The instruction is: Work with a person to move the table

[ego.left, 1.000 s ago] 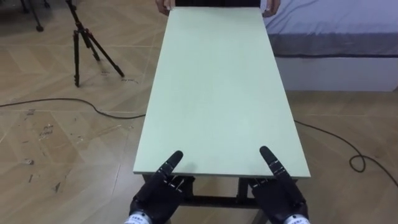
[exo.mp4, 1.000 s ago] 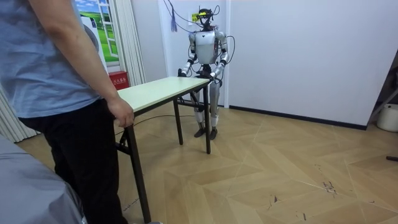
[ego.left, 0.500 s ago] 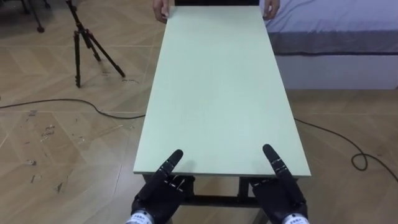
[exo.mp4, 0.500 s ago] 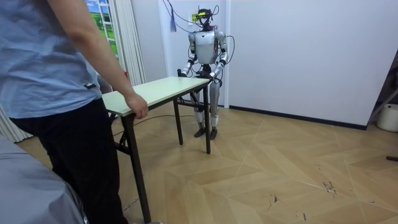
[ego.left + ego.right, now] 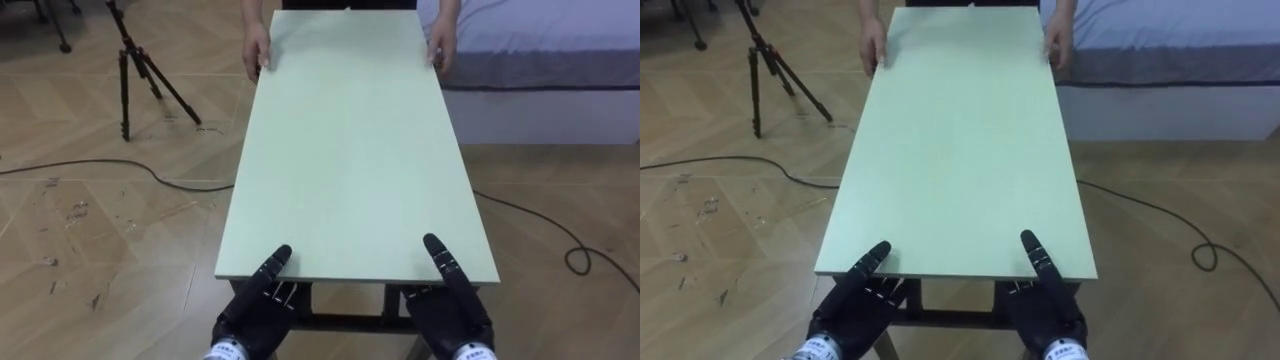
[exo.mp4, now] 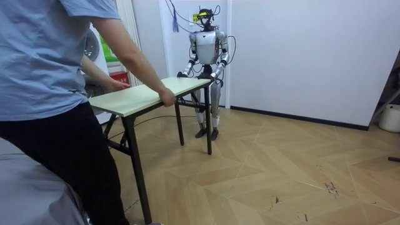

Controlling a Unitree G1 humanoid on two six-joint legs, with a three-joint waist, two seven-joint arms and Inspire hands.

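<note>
A long pale green table [image 5: 350, 150] with a dark frame runs away from me. I stand at its near short end, by the white wall in the room view [image 6: 150, 94]. My left hand [image 5: 262, 300] and right hand [image 5: 450, 300] are closing on that near edge, each thumb lying on the top and the fingers curled below it. At the far end a person in a blue shirt leans over the table. The person's hands [image 5: 257, 52] [image 5: 440, 50] hold the two long sides near the far corners.
A black tripod [image 5: 135, 70] stands on the wooden floor at the far left. A bed [image 5: 540, 60] with grey cover lies at the far right. Dark cables [image 5: 100, 165] [image 5: 560, 240] trail over the floor on both sides.
The person's hands have slid from the far end's corners onto the long sides, nearer to me, and the person has bent forward. My hands have begun to close on the near edge.
</note>
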